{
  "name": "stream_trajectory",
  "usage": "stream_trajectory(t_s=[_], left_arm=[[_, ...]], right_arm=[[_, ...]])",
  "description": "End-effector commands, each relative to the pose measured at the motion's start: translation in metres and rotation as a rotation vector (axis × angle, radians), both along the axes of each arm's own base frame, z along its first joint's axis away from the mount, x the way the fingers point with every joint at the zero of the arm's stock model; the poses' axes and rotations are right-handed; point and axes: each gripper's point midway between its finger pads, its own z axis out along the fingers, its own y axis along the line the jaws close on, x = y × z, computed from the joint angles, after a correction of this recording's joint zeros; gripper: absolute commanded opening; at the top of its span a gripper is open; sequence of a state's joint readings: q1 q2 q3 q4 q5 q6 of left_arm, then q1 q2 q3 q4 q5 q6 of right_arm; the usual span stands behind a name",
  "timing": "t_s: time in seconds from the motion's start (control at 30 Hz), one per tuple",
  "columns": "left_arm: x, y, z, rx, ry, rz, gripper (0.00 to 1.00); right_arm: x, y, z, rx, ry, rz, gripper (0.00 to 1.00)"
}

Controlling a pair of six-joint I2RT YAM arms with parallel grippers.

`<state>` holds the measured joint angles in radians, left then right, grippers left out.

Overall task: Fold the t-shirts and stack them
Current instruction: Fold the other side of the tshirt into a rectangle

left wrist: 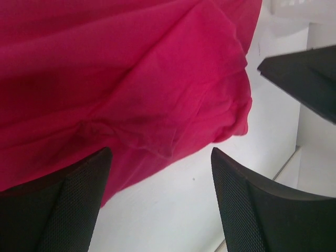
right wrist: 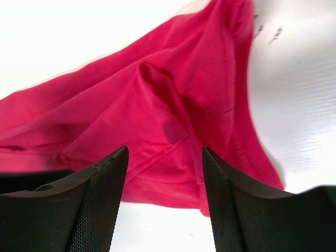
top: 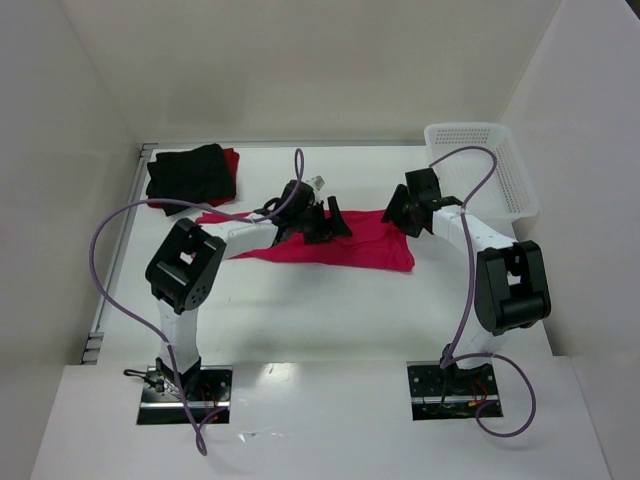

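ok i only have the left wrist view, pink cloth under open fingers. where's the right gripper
Observer: The right gripper hovers at the crimson-pink t-shirt's right end, jaws apart.
Operator: any shirts folded yet
Observer: A folded black t-shirt lies at the table's far left corner, on a darker red t-shirt.
Operator: and the basket
Observer: The white basket stands at the far right corner, apart from the shirts.

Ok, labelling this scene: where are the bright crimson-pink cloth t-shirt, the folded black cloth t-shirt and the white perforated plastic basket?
crimson-pink t-shirt (top: 365, 252): top view, right half.
black t-shirt (top: 190, 172): top view, middle.
white basket (top: 462, 128): top view, far rim.
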<state>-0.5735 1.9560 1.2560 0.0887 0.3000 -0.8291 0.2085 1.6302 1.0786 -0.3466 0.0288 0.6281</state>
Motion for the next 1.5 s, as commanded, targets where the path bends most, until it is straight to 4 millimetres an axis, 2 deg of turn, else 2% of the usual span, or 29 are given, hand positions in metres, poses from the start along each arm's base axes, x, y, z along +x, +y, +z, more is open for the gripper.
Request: stream_trajectory(t_s=[0.0, 0.03, 0.07, 0.23, 0.53, 0.67, 0.77, 0.9, 1.03, 1.07, 1.27, 1.37, 1.47], left_arm=[[0.019, -0.017, 0.013, -0.070, -0.047, 0.044, 0.84], [0.021, -0.018, 0.018, -0.081, -0.050, 0.049, 0.83], [0.018, -0.020, 0.009, -0.060, -0.033, 0.050, 0.81], [0.015, -0.023, -0.001, -0.058, 0.004, 0.068, 0.80], [0.007, -0.030, -0.005, -0.067, 0.021, 0.076, 0.76], [0.010, -0.030, -0.003, -0.074, 0.015, 0.088, 0.73], [0.011, -0.029, -0.004, -0.070, 0.012, 0.096, 0.68], [0.009, -0.027, -0.012, -0.058, 0.026, 0.096, 0.59], [0.009, -0.027, -0.012, -0.058, 0.026, 0.096, 0.49], [0.010, -0.026, -0.017, -0.044, 0.024, 0.098, 0.48], [0.012, -0.022, -0.019, -0.039, 0.031, 0.108, 0.36], [0.014, -0.023, -0.016, -0.044, 0.023, 0.108, 0.34], [0.018, -0.019, -0.016, -0.040, 0.017, 0.111, 0.27]], right_arm=[[0.012, 0.015, 0.022, 0.070, -0.086, 0.044, 0.64], [0.012, 0.015, 0.022, 0.070, -0.086, 0.044, 0.63], [0.012, 0.015, 0.017, 0.074, -0.073, 0.037, 0.63], [0.008, 0.021, 0.007, 0.104, -0.050, 0.053, 0.60], [0.009, 0.015, -0.011, 0.060, -0.018, 0.048, 0.56], [0.004, 0.012, -0.019, 0.048, 0.008, 0.042, 0.56], [0.005, 0.011, -0.019, 0.041, 0.006, 0.036, 0.54], [-0.002, 0.007, -0.030, 0.022, 0.032, 0.036, 0.51], [0.002, 0.006, -0.032, 0.016, 0.023, 0.031, 0.43], [0.002, 0.006, -0.036, 0.014, 0.032, 0.031, 0.40], [0.012, 0.007, -0.032, 0.010, 0.011, 0.024, 0.33], [0.016, 0.003, -0.034, -0.007, 0.009, 0.011, 0.28], [0.021, 0.003, -0.033, -0.012, -0.003, 0.005, 0.22]])
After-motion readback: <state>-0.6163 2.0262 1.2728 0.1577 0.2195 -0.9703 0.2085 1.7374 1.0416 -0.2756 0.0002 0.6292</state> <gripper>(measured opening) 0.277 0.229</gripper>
